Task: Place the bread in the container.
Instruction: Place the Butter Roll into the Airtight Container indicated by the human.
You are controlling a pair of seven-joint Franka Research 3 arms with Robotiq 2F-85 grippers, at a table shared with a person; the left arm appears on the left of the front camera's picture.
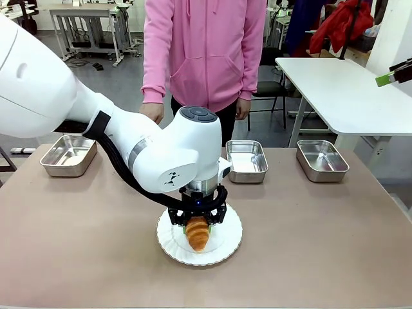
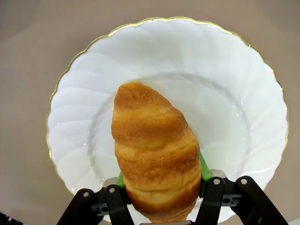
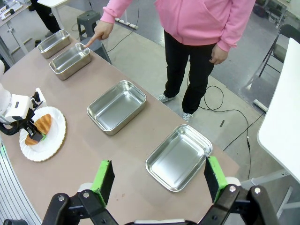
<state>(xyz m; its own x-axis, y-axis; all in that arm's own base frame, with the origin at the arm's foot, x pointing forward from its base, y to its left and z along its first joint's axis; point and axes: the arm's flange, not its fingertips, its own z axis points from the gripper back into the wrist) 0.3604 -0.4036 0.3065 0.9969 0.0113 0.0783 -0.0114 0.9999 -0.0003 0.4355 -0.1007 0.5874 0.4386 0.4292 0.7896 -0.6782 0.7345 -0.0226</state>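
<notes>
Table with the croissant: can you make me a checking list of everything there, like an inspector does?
Surface: brown table, no spills seen.
Job's things: croissant lying on the white plate; four steel trays in a row on the far side, all looking empty; a person's hand points at the second tray.
Clutter: nothing seen.
Grippers: left pincer shut on the croissant, green pads on both its sides; right pincer open, holding nothing.
Cables: black cable on the floor near the person's feet.
Surroundings: person in a pink top across the table; white side table.

White plate [image 1: 168, 243] on brown table [image 1: 322, 248]
</notes>
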